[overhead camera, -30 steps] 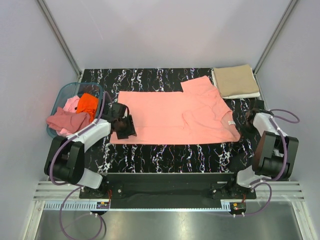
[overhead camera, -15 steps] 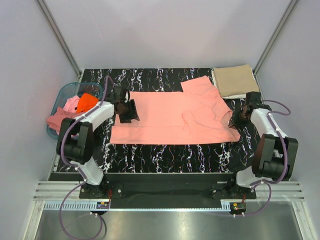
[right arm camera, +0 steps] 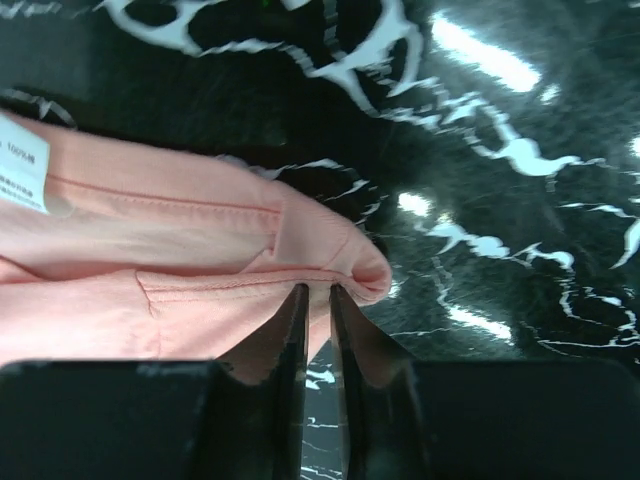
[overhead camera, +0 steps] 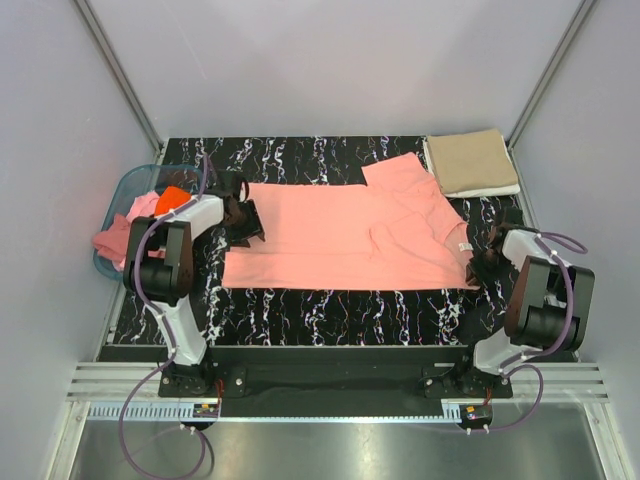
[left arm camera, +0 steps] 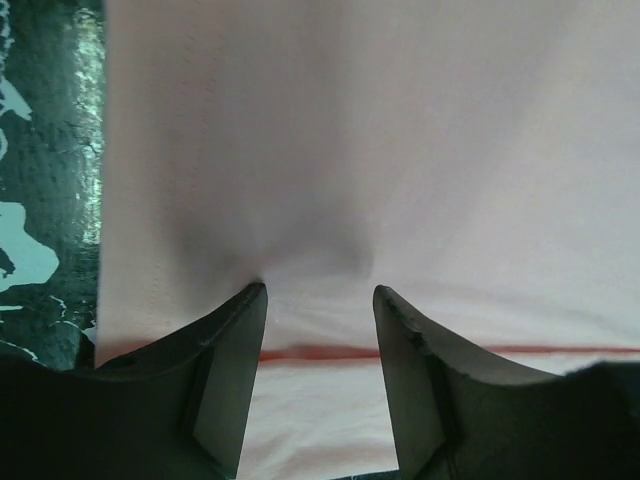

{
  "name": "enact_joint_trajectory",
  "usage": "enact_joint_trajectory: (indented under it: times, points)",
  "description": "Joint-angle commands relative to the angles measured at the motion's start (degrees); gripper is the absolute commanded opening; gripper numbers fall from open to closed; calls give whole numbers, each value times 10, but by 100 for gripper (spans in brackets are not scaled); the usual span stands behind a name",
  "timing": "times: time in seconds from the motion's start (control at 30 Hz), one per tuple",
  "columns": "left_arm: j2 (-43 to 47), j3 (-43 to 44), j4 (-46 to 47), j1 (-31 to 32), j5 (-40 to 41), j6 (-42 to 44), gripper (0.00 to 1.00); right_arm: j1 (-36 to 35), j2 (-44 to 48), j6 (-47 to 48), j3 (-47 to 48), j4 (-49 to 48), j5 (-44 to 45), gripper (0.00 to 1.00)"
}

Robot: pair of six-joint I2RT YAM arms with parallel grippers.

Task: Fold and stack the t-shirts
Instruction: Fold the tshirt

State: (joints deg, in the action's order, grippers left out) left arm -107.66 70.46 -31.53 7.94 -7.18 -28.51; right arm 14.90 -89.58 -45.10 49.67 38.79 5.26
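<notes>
We see the salmon-pink t-shirt [overhead camera: 340,235] spread flat across the middle of the black marbled tabletop [overhead camera: 330,305], with one sleeve reaching toward the far right. Just beyond that sleeve, in the far right corner, a tan t-shirt [overhead camera: 470,162] lies folded. At the left edge a teal basket [overhead camera: 125,190] holds an orange tee [overhead camera: 172,197] and pink ones, with one of the pink ones spilling over its rim. The left end effector [overhead camera: 243,218] sits at the shirt's left edge. From its wrist camera we find its fingers [left arm camera: 235,340] spread apart and their tips just over the fabric. The right end effector [overhead camera: 484,266] sits at the shirt's near right corner. There its fingers [right arm camera: 288,335] are drawn almost together on a folded hem and appear to pinch it, though the narrow gap leaves us unsure how firmly. A white label [right arm camera: 22,162] shows on the cloth nearby.
</notes>
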Motion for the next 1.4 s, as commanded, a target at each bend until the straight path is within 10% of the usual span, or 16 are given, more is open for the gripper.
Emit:
enact_joint_trajectory:
  times: [0.0,0.57,0.97,1.37]
  points:
    - [17,-29,-13,-11,68,-5,54,31,22,-15,-29,0,85,22]
    - [176,-197,-7,-12,146,-60,53,36,92,-20,-74,-4,12,21]
    - [222,4,-53,-13,75,81,62,5,216,113,72,-43,-231,38]
    - [43,179,-102,-50,65,119,59,-145,-72,219,418,-86,-224,53]
